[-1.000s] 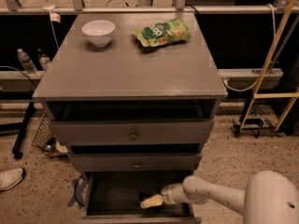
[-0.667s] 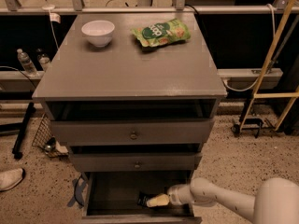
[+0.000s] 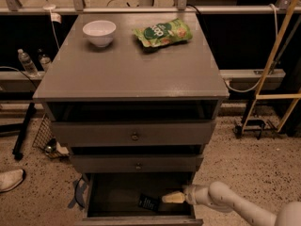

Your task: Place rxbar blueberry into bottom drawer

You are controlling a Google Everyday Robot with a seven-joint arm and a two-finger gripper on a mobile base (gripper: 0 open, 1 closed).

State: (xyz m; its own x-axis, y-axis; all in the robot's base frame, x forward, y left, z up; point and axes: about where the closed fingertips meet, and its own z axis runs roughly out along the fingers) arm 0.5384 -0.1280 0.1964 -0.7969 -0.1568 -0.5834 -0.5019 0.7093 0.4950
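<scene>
You see the dark snack bar [image 3: 149,202] lying flat inside the pulled-out grey bottom drawer [image 3: 122,219]. The tool [image 3: 173,197] sits just beside it.

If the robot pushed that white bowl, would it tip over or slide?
The bowl looks wide and low, so it would probably slide, not tip. It looks hard, so a fall might crack it. The gripper is down in the bottom drawer.

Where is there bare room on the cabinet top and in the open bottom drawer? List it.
Cabinet top: the whole front half, nearer than the white bowl and green snack bag, is bare; a gap lies between them too. Bottom drawer: bare left of the rxbar blueberry; crowded right, where the gripper reaches in beside the bar.
</scene>
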